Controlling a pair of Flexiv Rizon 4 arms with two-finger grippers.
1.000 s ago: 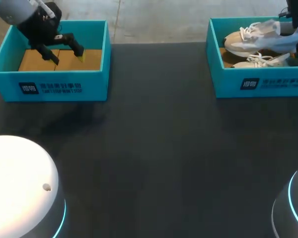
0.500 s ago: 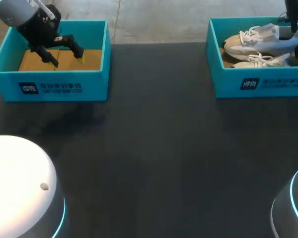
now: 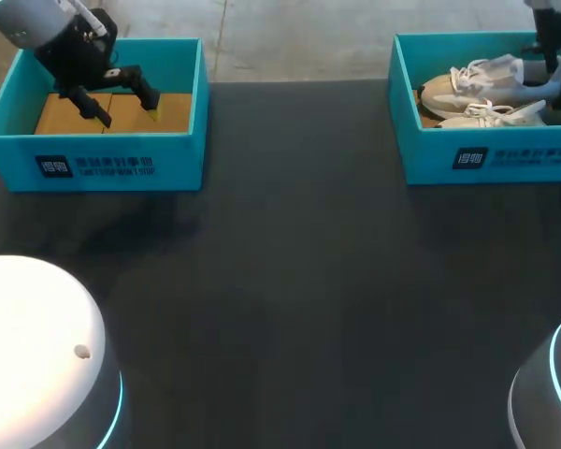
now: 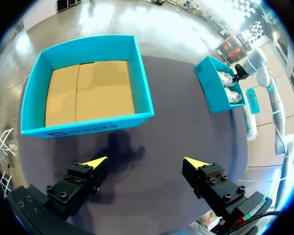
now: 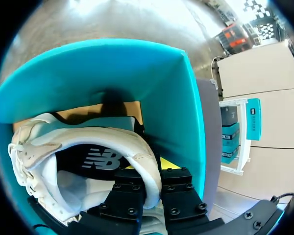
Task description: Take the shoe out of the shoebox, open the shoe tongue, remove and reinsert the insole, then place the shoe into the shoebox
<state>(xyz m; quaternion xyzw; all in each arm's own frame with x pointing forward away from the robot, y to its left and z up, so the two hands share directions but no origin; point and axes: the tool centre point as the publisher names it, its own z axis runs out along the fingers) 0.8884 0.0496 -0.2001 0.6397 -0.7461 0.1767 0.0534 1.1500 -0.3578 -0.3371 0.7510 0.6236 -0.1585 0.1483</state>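
Two white shoes lie in the teal shoebox [image 3: 486, 159] at the back right. The upper shoe [image 3: 477, 84] is pinched at its heel collar by my right gripper [image 3: 549, 70], which is shut on it. In the right wrist view the collar of the shoe [image 5: 88, 142] runs between the fingers of the right gripper [image 5: 154, 176], close to the box wall [image 5: 112, 68]. The second shoe [image 3: 496, 114] lies in front of the held one. My left gripper [image 3: 128, 112] hangs open over an empty teal shoebox [image 3: 93, 145] at the back left, holding nothing.
In the left wrist view the left gripper [image 4: 146, 161] is above the dark tabletop [image 4: 176, 112], just in front of the empty box [image 4: 88, 122], which has a cardboard floor. The right box [image 4: 210, 88] sits far across the table.
The held shoe has sunk lower into the right box with the right gripper still shut on its heel. The left arm has barely moved.
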